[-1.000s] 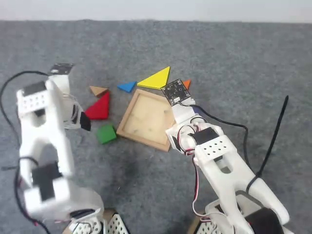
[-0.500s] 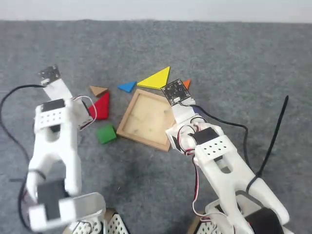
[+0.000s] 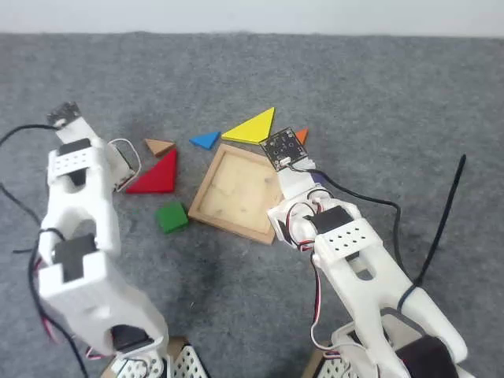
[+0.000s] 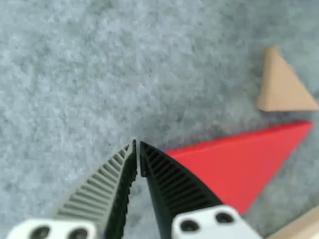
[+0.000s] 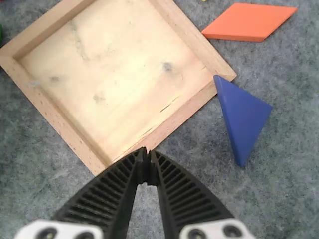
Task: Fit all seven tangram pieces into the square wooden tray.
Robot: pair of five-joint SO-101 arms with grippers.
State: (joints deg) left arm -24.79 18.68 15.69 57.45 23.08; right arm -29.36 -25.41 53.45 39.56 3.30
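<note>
Tangram pieces lie scattered on the grey, felt-like surface (image 3: pixel 378 94) around the square wooden tray (image 3: pixel 205 181). The tray sits turned like a diamond between the two arms, its pale, scuffed floor bare inside a raised rim of plain wood. Beyond its far corner lies a large yellow triangle (image 3: pixel 253 128), flat and smooth, with a small light-blue triangle (image 3: pixel 205 140) just beside it and a small tan triangle (image 3: pixel 159 146) a little farther along. A large red triangle (image 3: pixel 157 175) lies near the tray's left side, and a chunky green square (image 3: pixel 171 216) sits below it, right beside the rim. An orange parallelogram (image 5: pixel 249 21) lies near the tray's right corner, and a dark blue triangle (image 5: pixel 241 117) has one tip right at the rim there; I cannot tell whether it touches. The left arm (image 3: pixel 79 205) has ribbed jaws, one grey and one black, closed with nothing between them, the tips just beside the red triangle's long edge. The right arm (image 3: pixel 354 252) has black ribbed jaws, likewise pressed together and empty, the tips at the outer edge of the tray's rim.
</note>
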